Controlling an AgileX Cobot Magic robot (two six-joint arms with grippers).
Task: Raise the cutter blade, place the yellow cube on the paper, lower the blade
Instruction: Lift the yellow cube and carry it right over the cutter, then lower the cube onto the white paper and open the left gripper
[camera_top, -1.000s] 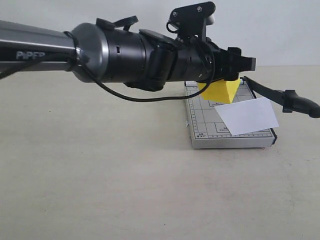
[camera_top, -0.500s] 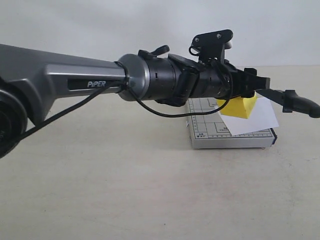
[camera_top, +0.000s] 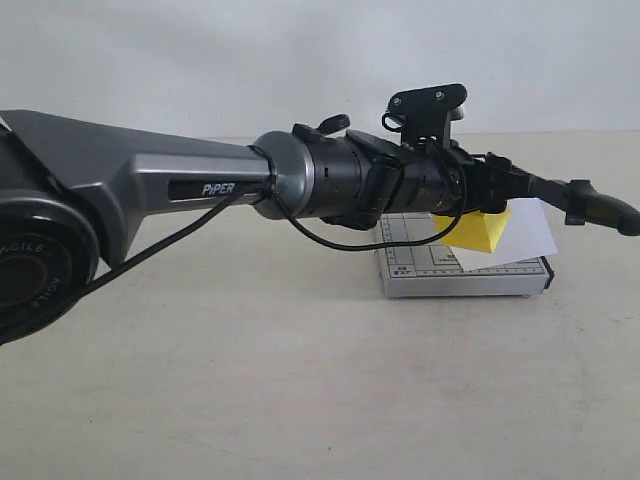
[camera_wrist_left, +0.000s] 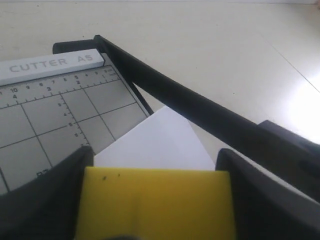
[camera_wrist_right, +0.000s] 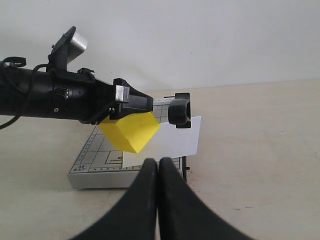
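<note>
**Cube brought across over the paper**

Exterior: our left gripper (camera_top: 497, 192), clamped on the yellow cube (camera_top: 478, 232), has swung rightward across the grey board (camera_top: 420, 272) and now hangs over the paper (camera_top: 528, 232). The cutter blade (camera_top: 588, 205) stays raised. Left wrist: the cube fills the grip, with the paper just beyond it. Right wrist: our right gripper (camera_wrist_right: 159, 167) sits closed on nothing, well back. We judge that lowering and releasing the cube comes next.
</note>
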